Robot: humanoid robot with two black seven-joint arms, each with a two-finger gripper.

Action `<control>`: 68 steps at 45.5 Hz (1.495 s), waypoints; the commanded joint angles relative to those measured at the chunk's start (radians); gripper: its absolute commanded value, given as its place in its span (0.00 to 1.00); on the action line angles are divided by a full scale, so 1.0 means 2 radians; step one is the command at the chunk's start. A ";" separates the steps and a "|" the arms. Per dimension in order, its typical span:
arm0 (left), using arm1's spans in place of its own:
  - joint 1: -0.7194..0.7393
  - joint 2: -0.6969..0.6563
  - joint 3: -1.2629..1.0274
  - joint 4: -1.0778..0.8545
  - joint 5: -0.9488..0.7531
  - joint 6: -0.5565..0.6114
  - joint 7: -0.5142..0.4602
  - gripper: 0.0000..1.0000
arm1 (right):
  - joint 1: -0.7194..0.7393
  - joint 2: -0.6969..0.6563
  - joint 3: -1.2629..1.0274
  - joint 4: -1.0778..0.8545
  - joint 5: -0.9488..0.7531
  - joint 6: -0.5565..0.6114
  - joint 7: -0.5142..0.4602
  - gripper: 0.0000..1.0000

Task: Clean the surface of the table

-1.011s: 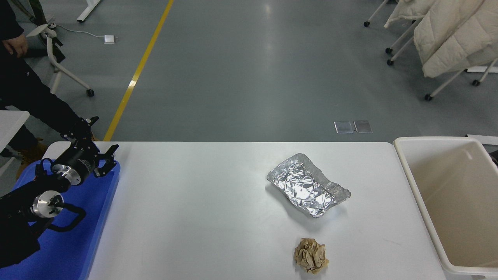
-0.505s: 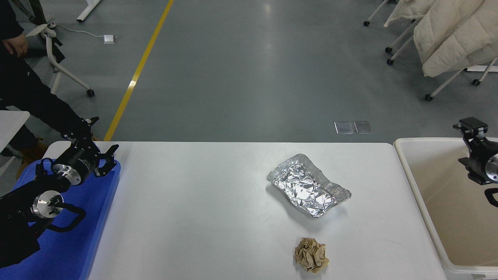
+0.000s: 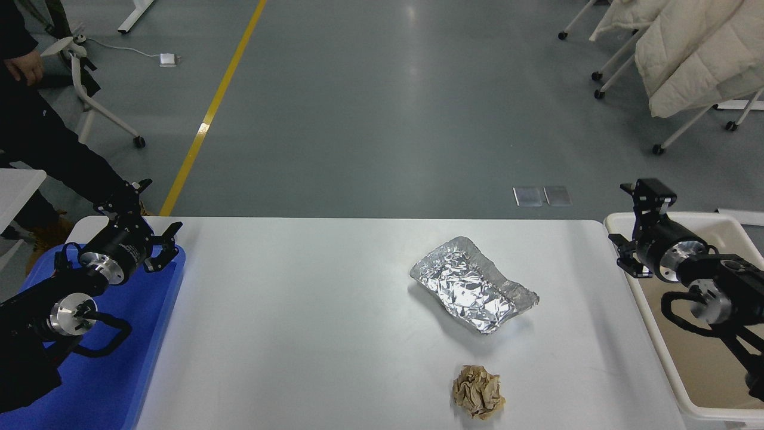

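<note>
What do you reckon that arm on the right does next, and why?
Probably the right gripper, open over the cream bin, swings left and down toward the crumpled foil tray. The foil and a brown paper wad lie on the table surface, and the foil is nearer.

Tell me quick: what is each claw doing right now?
Left gripper: open, empty, parked over the blue plastic tray.
Right gripper: open, empty, above the cream plastic bin.

White table surface [image 3: 298,334], foil tray [image 3: 471,291], paper wad [image 3: 477,391]
</note>
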 commanded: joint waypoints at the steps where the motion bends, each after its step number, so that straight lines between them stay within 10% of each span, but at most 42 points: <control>1: 0.000 0.000 0.000 0.000 0.000 0.000 0.000 1.00 | -0.018 0.076 0.025 -0.001 0.000 0.015 0.092 1.00; 19: 0.000 0.000 0.000 0.000 0.000 0.000 0.000 1.00 | -0.008 0.158 0.030 -0.037 -0.008 0.052 0.166 1.00; 68: -0.001 0.000 0.000 0.000 0.000 0.000 0.000 1.00 | 0.006 0.161 0.000 -0.106 -0.084 0.050 0.174 1.00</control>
